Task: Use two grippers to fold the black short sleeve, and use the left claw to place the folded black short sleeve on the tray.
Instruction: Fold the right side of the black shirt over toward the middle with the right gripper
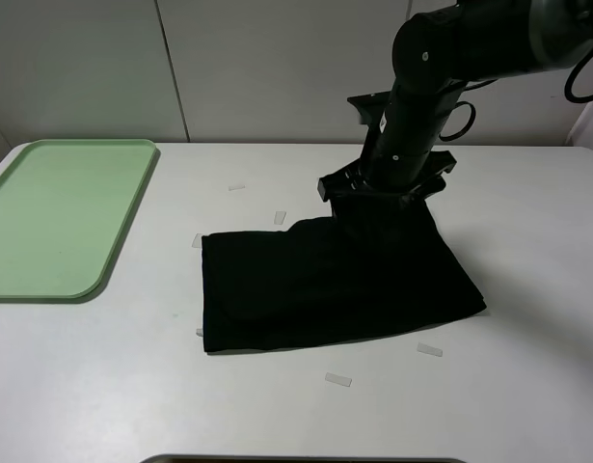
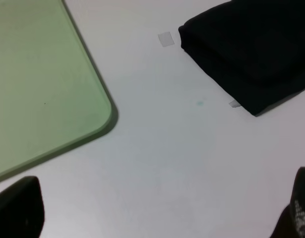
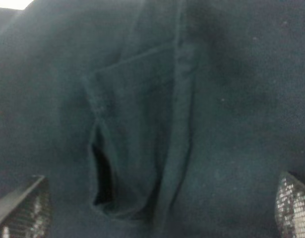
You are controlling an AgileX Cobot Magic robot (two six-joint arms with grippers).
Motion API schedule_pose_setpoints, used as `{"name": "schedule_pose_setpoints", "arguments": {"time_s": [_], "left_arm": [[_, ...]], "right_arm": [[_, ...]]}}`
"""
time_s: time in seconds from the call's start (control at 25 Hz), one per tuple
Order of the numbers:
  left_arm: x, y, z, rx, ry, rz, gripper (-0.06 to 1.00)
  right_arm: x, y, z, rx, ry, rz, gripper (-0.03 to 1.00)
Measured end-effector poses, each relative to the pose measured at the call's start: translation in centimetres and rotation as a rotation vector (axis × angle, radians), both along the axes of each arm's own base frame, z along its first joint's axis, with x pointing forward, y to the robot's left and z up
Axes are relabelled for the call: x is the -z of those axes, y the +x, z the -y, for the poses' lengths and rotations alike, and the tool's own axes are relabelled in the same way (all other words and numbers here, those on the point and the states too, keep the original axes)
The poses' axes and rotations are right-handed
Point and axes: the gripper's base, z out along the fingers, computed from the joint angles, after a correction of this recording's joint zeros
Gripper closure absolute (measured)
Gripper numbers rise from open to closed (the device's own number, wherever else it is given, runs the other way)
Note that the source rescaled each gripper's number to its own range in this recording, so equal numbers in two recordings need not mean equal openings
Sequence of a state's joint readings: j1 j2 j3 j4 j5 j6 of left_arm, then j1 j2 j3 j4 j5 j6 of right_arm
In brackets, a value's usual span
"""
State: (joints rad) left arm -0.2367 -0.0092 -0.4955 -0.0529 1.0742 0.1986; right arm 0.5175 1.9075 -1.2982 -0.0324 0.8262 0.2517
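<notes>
Black short sleeve (image 1: 325, 285) lies folded on the white surface (image 1: 277, 415), about mid-surface and right of centre in the exterior high view. It makes a rough rectangle, wider than deep. The long axis runs left to right across that view, and the right end sits slightly farther from the camera. The left short edge is straight and layered. The far right part is bunched and peaks up under the right pincer (image 1: 381, 196). No lettering shows, only plain black cloth.

Right pincer is directly over that far right bunch, with the arm coming down from the upper right. In the right wrist view its fingers (image 3: 23, 213) stand wide apart at the frame corners. Dark cloth with a raised fold and seam fills the space between them, and nothing is clamped.

Left pincer (image 2: 157, 213) is not in the exterior high view. In the left wrist view its fingers (image 2: 18, 208) are spread wide over bare surface and hold nothing. That view also shows a tray corner and the shirt's folded corner (image 2: 251, 49), well apart from each other.

Pale-green tray (image 1: 65, 217) is at the far left, long axis running away from the camera. It is well clear of the shirt.

Small clear tape bits (image 1: 337, 379) are scattered on the surface around the shirt.
</notes>
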Motion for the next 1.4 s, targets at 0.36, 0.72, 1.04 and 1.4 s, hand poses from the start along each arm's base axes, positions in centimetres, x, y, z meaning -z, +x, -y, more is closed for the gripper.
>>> {"name": "schedule_pose_setpoints", "arguments": {"time_s": [0.36,0.72,1.04,1.4], "left_arm": [[0.0,0.0,0.0,-0.001,0.001,0.000,-0.06],[0.0,0.0,0.0,0.011,0.017,0.006,-0.06],[0.0,0.0,0.0,0.040,0.055,0.020,-0.06],[0.0,0.0,0.0,0.043,0.059,0.021,-0.06]], "right_arm": [[-0.5,1.9,2.9,-0.095,-0.128,0.105,-0.03],[-0.2,4.3,4.8,-0.089,-0.156,0.272,-0.03],[4.6,3.1,3.5,-0.062,-0.100,0.168,-0.03],[6.5,0.0,0.6,-0.105,-0.041,0.116,-0.03]]}}
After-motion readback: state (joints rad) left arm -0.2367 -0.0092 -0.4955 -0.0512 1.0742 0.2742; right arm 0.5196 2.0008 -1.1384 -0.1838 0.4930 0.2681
